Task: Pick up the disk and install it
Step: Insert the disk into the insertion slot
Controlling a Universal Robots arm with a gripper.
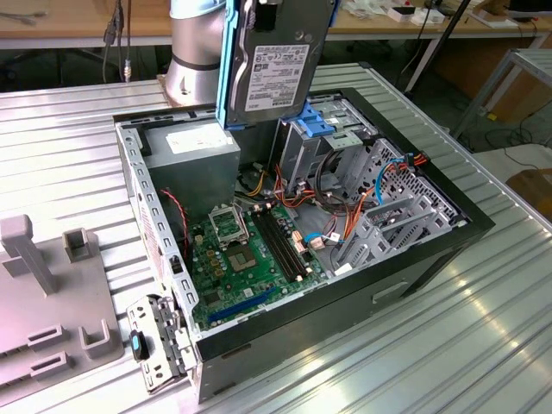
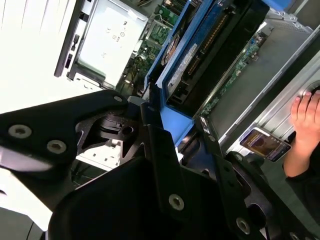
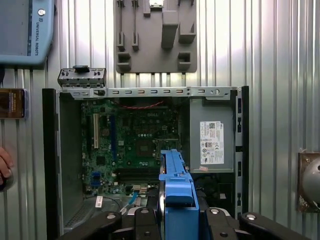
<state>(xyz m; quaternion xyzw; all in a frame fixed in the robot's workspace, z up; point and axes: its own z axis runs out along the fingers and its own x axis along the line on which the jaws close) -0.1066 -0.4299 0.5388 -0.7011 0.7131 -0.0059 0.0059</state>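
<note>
Hovering above the case (image 1: 345,323): disk (image 1: 274,65), apparently clamped.

Exterior view oblique, first wrist view straight down, second seemingly closer; all 3 share case (image 1: 423,267).

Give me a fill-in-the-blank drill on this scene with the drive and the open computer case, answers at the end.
1. The gripper holds the disk by its ___ carrier rail.
2. The disk hangs ___ the open computer case, not yet seated in a bay.
3. The motherboard inside the case is ___ in colour.
4. The grey power supply carries a ___ sticker.

Missing words: blue; above; green; white.
</note>
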